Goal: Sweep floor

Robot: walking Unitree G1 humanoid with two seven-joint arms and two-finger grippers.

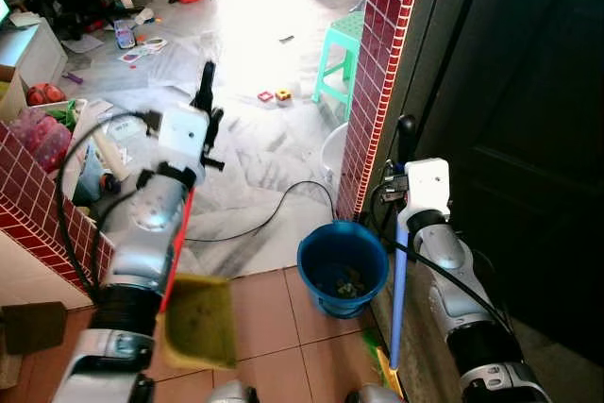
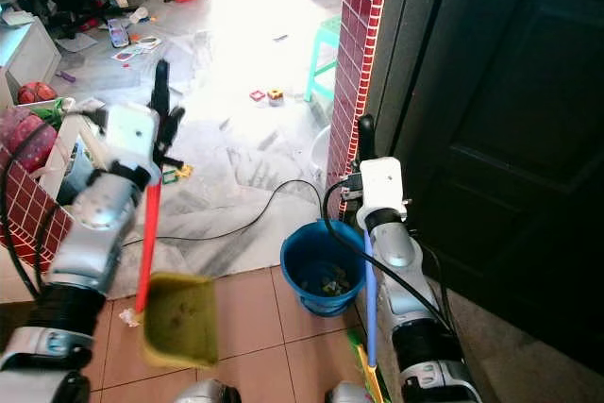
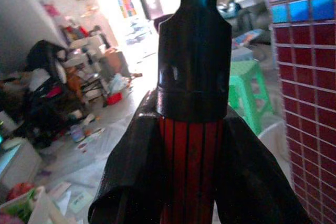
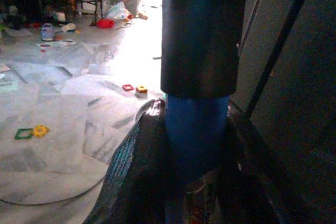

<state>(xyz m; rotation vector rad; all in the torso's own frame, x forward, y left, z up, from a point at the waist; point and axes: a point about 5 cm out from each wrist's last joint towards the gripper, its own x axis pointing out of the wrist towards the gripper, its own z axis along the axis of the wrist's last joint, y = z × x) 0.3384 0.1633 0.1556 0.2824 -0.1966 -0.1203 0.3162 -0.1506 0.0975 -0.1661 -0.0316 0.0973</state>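
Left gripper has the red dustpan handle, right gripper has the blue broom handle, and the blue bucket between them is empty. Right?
Not quite: the blue bucket holds debris at its bottom, as the left eye view shows. The left gripper does hold the red dustpan handle, the right gripper the blue broom handle.

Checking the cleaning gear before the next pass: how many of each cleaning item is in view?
Dustpan: 1, in the left hand
Broom: 1, in the right hand
Blue bucket: 1
Total: 3
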